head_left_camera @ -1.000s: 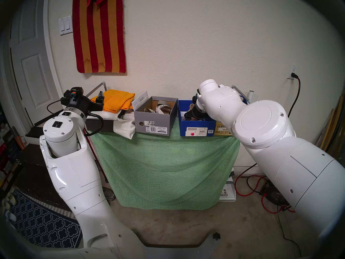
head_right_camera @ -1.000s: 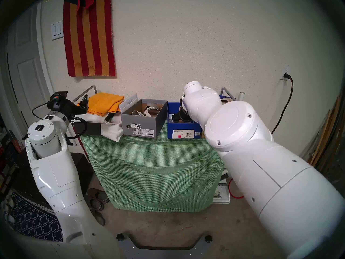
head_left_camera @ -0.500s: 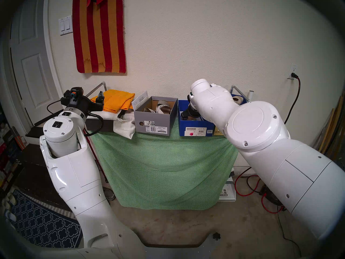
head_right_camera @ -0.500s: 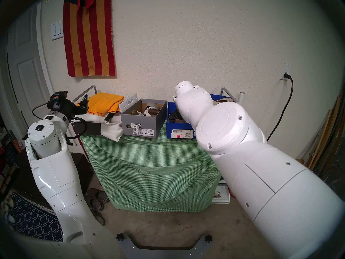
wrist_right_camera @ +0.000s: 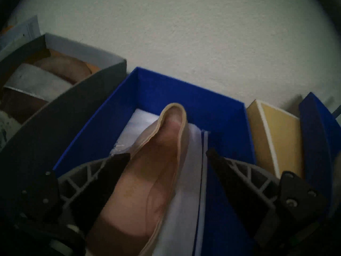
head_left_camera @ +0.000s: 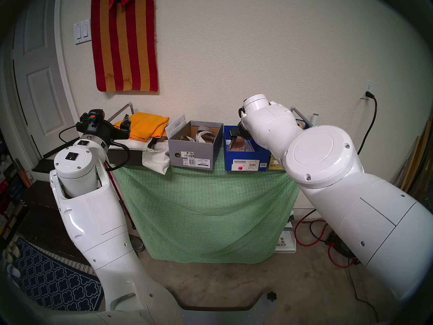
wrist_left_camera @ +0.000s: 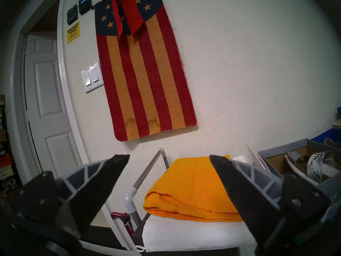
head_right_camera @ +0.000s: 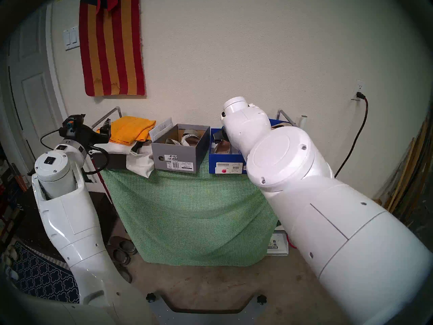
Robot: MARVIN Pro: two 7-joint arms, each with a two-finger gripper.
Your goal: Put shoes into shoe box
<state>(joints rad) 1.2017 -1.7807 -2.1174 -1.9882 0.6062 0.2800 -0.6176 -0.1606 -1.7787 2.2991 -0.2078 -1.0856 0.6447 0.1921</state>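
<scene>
A grey shoe box (head_left_camera: 192, 156) on the green-clothed table holds the silver and snakeskin-strap sandals (head_left_camera: 203, 134), which also show in the left wrist view (wrist_left_camera: 316, 165). To its right stands a blue shoe box (head_left_camera: 246, 161). One beige flat (wrist_right_camera: 147, 185) lies in it on white paper, and shows from the head too (head_left_camera: 237, 145). My right gripper (wrist_right_camera: 168, 155) is open and empty just above that flat (head_left_camera: 235, 134). A second beige flat (head_left_camera: 300, 124) lies behind my right arm. My left gripper (wrist_left_camera: 169, 157) is open and empty, at the table's left end (head_left_camera: 125, 124).
A folded orange cloth (head_left_camera: 147, 126) and a white cloth bag (head_left_camera: 157, 161) lie left of the grey box. A tan box (wrist_right_camera: 275, 135) and a blue lid (wrist_right_camera: 317, 131) stand right of the blue box. Worn dark clogs (head_right_camera: 121, 249) lie on the floor.
My right arm swung left and then rose, lifting the gripper a little, still at the blue box. The beige flat now shows lying in the box. The left arm has not moved.
</scene>
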